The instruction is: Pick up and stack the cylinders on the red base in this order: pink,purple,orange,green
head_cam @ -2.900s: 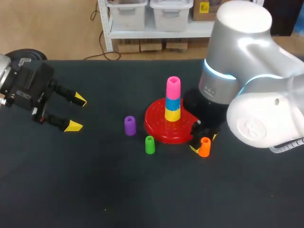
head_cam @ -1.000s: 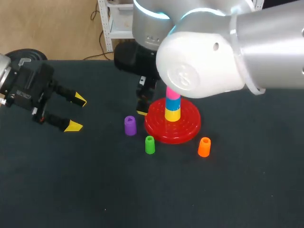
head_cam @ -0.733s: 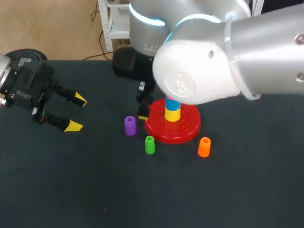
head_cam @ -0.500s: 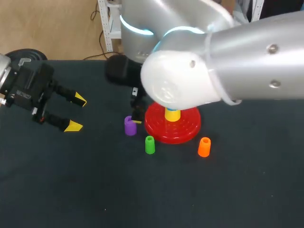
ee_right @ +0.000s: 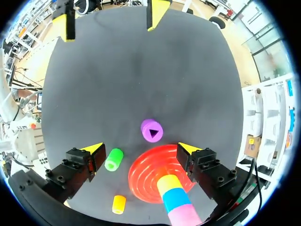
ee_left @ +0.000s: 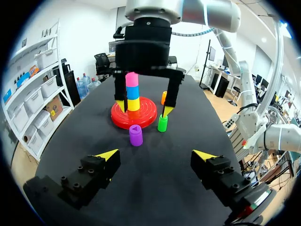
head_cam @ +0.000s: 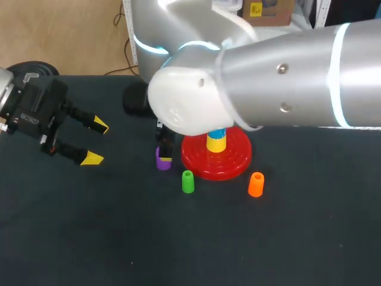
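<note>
The purple cylinder (head_cam: 162, 162) is standing upright on the desk (head_cam: 119, 238), just beside the red base (head_cam: 232, 162), at its left in the head view. In the right wrist view it is sitting just ahead of the gap between the fingers. The base is carrying a yellow cylinder (ee_left: 133, 103), a blue cylinder (ee_left: 132, 91) and the pink cylinder (ee_left: 132, 79) on top. The green cylinder (head_cam: 188, 182) and the orange cylinder (head_cam: 256, 184) are standing near the base's front edge, apart from each other. My right hand (ee_right: 140, 149) is hanging spread wide above the purple cylinder and the base's rim, gripping nothing. My left hand (head_cam: 95, 142) is hovering well apart at the left, fingers also wide and holding nothing.
</note>
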Motion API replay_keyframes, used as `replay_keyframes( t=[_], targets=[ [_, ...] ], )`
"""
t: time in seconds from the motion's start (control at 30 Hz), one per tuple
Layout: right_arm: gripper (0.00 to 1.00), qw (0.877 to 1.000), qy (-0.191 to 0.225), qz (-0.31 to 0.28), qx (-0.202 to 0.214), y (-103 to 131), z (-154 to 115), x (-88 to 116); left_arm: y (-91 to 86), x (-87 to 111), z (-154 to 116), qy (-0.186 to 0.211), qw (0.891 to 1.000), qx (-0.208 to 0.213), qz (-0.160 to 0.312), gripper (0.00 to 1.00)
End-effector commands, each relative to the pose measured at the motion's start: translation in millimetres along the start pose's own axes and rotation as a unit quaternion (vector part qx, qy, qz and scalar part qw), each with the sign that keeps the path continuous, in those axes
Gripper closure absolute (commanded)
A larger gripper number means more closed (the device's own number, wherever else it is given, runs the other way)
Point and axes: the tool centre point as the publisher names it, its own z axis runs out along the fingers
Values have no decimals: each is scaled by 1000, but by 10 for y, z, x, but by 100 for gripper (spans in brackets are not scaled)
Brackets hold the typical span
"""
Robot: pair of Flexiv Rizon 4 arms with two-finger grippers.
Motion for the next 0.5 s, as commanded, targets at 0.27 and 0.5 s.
replay_keyframes(
  t=[0.27,0.5],
  targets=[
    [0,1000,-11,-4,-6,-59,183,-50,1,11,2,-1,1000,0,1,0],
    [0,1000,-15,-10,-12,-66,287,-60,1,11,2,-1,1000,0,1,0]
  ],
)
